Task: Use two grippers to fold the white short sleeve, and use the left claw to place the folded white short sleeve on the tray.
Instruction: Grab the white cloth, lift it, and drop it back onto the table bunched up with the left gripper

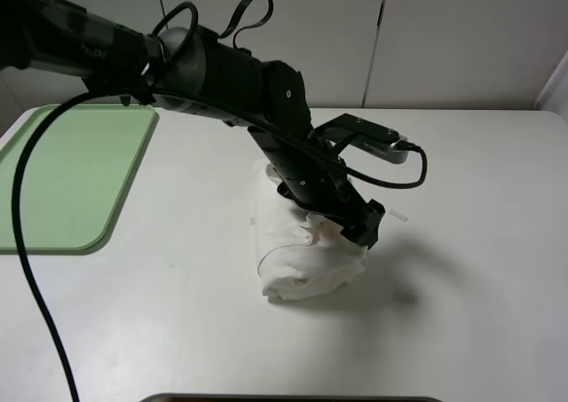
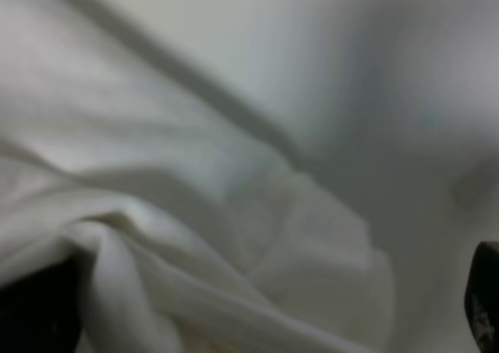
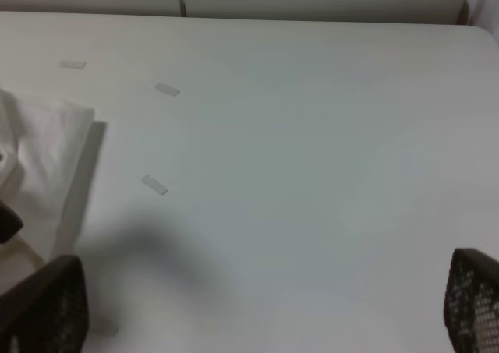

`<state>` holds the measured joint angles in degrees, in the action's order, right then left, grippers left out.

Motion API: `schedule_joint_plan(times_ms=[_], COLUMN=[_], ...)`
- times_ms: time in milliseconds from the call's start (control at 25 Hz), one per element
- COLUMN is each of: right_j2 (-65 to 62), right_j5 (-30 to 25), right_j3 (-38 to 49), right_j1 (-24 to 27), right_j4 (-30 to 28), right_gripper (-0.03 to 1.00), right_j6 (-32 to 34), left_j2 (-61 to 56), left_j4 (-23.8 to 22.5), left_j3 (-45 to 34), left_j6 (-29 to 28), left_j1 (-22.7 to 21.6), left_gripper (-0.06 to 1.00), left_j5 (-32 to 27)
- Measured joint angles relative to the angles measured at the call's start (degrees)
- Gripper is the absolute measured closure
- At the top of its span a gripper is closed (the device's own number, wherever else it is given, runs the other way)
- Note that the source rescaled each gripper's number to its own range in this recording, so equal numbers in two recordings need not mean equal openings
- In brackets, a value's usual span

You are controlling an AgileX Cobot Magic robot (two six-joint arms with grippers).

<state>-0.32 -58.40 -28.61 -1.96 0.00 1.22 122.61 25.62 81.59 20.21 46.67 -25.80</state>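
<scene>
Exterior high view: the left claw (image 1: pixel 359 229) reaches across the white table (image 1: pixel 479 242) and presses down into the white short sleeve (image 1: pixel 306 264), a folded, bunched bundle lying directly beneath its tip, well apart from the pale green tray (image 1: pixel 62 185), which sits far off behind the arm's base side. Up close on the left wrist camera, rumpled cloth (image 2: pixel 195 236) fills the gap between two dark fingertips (image 2: pixel 485 298) standing wide at either edge, spread around the fabric rather than pinching it. On the right wrist camera, the right gripper (image 3: pixel 265 314) hangs with fingers set wide apart over bare tabletop, holding nothing; the shirt's edge (image 3: pixel 47 142) lies off beside one finger, with small tape strips (image 3: pixel 154 185) nearby.
</scene>
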Motion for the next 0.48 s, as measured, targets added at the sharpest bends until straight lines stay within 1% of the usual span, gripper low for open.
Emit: schedule_joint_plan(times_ms=[160, 280, 320, 360, 480], right_j2=[0.0, 0.0, 0.0, 0.0, 0.0], right_j5=[0.0, 0.0, 0.0, 0.0, 0.0], right_j3=[0.0, 0.0, 0.0, 0.0, 0.0], right_j1=[0.0, 0.0, 0.0, 0.0, 0.0], right_j4=[0.0, 0.0, 0.0, 0.0, 0.0], right_gripper=[-0.03, -0.03, -0.03, -0.03, -0.03], right_j6=[0.0, 0.0, 0.0, 0.0, 0.0], left_j2=[0.0, 0.0, 0.0, 0.0, 0.0], left_j4=[-2.1, -5.0, -5.9, -5.9, -8.8], left_j3=[6.7, 13.1, 15.1, 15.1, 19.5], left_j6=[0.0, -0.6, -0.9, -0.9, -2.0], left_j1=[-0.1, -0.1, -0.1, -0.1, -0.1], left_gripper=[-0.05, -0.05, -0.05, -0.05, -0.05], left_j5=[-8.0, -14.8, -16.5, -16.5, -22.0])
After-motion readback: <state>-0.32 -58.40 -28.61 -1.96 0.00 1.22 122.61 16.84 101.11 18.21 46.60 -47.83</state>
